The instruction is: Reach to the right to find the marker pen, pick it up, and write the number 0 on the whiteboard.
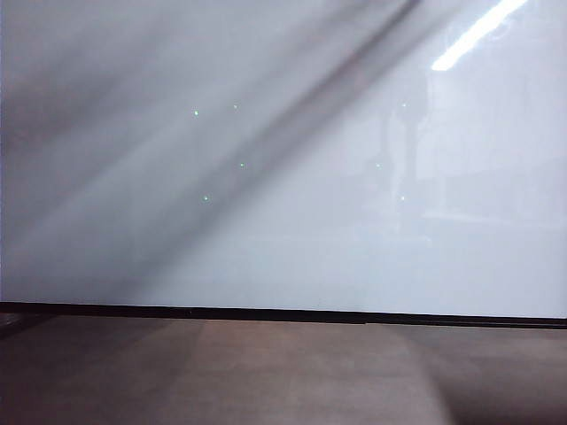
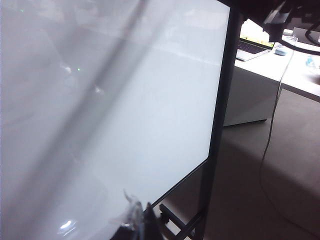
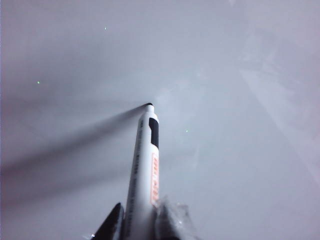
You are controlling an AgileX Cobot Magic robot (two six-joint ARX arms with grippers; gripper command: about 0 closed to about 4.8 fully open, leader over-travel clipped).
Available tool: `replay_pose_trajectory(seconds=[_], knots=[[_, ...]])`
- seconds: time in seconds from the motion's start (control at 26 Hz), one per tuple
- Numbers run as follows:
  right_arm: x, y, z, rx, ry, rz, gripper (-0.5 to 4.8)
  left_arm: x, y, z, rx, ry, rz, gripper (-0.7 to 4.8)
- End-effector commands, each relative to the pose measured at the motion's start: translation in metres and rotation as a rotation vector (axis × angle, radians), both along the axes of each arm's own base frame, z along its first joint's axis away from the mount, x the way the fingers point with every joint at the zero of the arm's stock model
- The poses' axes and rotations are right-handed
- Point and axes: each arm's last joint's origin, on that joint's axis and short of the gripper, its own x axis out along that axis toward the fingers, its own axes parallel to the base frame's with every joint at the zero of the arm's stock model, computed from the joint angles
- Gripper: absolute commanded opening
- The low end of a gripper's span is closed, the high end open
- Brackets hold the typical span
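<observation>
Marker pen (image 3: 145, 170) sits clamped in my right hand (image 3: 142, 225), tip touching the whiteboard (image 3: 225, 75); left hand (image 2: 136, 222) beside the board, grip unclear.

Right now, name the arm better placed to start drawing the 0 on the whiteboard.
Right. The right gripper is shut on the marker pen, tip at the whiteboard. The left gripper holds no pen near the board's edge.
</observation>
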Motion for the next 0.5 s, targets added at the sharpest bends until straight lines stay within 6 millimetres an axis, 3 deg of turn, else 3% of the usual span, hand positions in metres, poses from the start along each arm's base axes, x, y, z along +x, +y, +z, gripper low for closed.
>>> replay_pose_trajectory(seconds=[0.04, 0.5], knots=[[-0.0006, -0.0017, 0.004, 0.002, -0.028, -0.034, -0.02, -0.0011, 0.0012, 0.0019, -0.001, -0.008, 0.003, -0.06], [-0.0023, -0.0104, 0.0024, -0.005, 0.004, -0.085, -0.02, -0.0011, 0.0012, 0.0018, 0.0, -0.008, 0.003, -0.06]])
